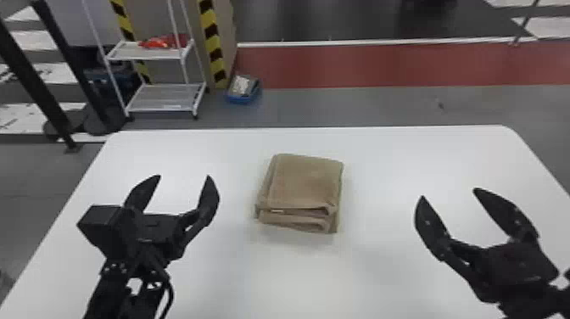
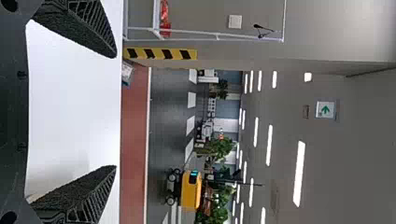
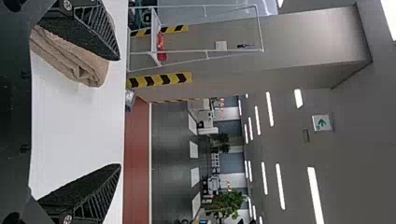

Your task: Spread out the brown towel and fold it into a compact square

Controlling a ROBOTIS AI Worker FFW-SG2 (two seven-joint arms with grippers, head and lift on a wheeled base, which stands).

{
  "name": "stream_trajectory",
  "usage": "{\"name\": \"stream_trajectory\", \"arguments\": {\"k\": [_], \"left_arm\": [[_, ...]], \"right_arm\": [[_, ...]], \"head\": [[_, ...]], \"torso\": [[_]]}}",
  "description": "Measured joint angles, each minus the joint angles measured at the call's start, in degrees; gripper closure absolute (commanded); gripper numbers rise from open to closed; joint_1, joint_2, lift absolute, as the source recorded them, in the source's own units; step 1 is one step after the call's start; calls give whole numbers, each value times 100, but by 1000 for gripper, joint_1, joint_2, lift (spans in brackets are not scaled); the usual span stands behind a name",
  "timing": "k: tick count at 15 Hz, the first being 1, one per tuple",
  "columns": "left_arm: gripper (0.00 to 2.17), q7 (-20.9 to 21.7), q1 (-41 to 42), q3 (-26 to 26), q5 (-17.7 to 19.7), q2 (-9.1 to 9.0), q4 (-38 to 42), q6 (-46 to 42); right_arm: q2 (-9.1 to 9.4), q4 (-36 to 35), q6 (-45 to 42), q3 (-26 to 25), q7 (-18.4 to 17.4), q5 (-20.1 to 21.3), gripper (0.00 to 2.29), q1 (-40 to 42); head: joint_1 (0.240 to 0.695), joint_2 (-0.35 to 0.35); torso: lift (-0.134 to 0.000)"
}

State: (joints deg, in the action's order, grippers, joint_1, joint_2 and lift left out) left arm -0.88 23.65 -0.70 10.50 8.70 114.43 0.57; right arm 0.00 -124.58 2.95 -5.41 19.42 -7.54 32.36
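Well, left pincer (image 1: 184,176) and right pincer (image 1: 448,193) gape; the folded towel (image 1: 305,182) shows a pale tag (image 1: 277,211).

Head view high, wrist views low

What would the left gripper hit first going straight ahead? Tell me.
Nothing close, it seems: the left gripper points out over the white table, with the brown towel off to its right. Its height and tilt are hard to judge.
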Motion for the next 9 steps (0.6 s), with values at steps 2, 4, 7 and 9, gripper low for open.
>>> {"name": "stream_trajectory", "arguments": {"k": [2,4,7,9], "left_arm": [[26,0,-20,15,-4,0,0,15],[26,0,-37,14,6,0,0,83],[26,0,-44,7,13,-6,4,114],[26,0,-45,1,14,-9,15,114]], "right_arm": [[0,11,1,-4,0,-9,66,-19],[0,13,13,-6,0,-19,66,-33],[0,13,32,-15,0,-34,66,-51],[0,13,36,-15,0,-37,66,-63]], "head": [[695,61],[695,60],[695,59],[695,60]], "torso": [[-119],[-119],[-119],[-119]]}}
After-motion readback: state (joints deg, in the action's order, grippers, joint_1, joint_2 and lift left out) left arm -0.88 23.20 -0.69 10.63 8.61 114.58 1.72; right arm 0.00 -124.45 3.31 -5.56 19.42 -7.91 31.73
